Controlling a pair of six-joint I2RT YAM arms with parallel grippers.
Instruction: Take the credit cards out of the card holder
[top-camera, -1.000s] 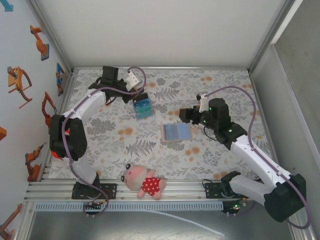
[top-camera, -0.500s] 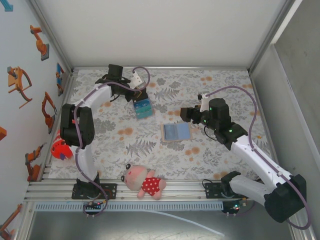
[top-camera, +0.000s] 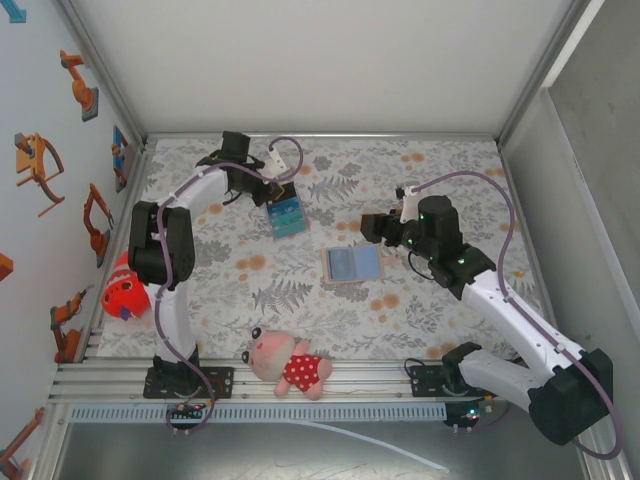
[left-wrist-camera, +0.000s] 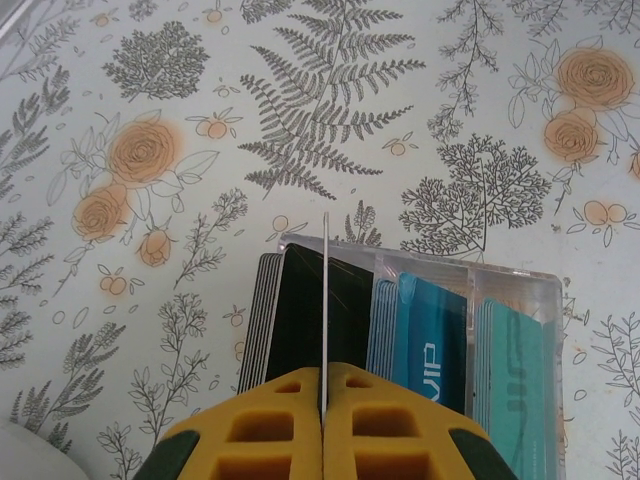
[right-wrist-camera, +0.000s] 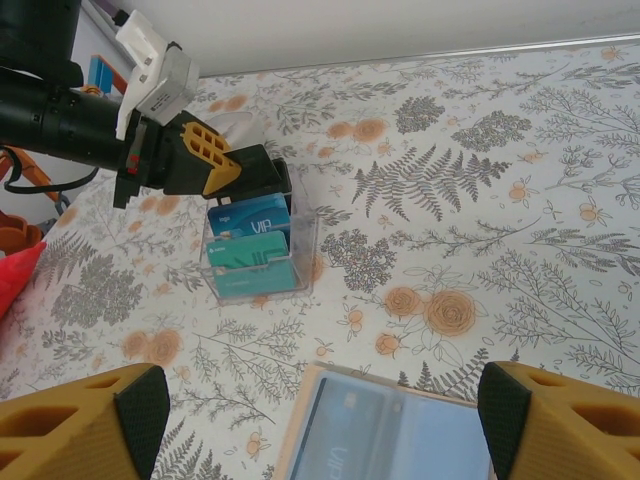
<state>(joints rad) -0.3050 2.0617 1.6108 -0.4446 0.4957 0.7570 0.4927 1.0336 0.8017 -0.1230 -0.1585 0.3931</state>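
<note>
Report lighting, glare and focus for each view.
Top external: even, soft light, faint shadows, tablecloth print crisp. Left wrist: cloth sharp, a pale glint on the clear card rack rim, the card in the left pincer a mere edge-on line. Right wrist: right pincer's fingers near and soft-edged, card holder cropped at the bottom.

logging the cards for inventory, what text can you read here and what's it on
"VIP": on the blue card in the clear tray.
Teal card next to it: "VIP" too.
Card in the open card holder: faint print, "VIP".
</note>
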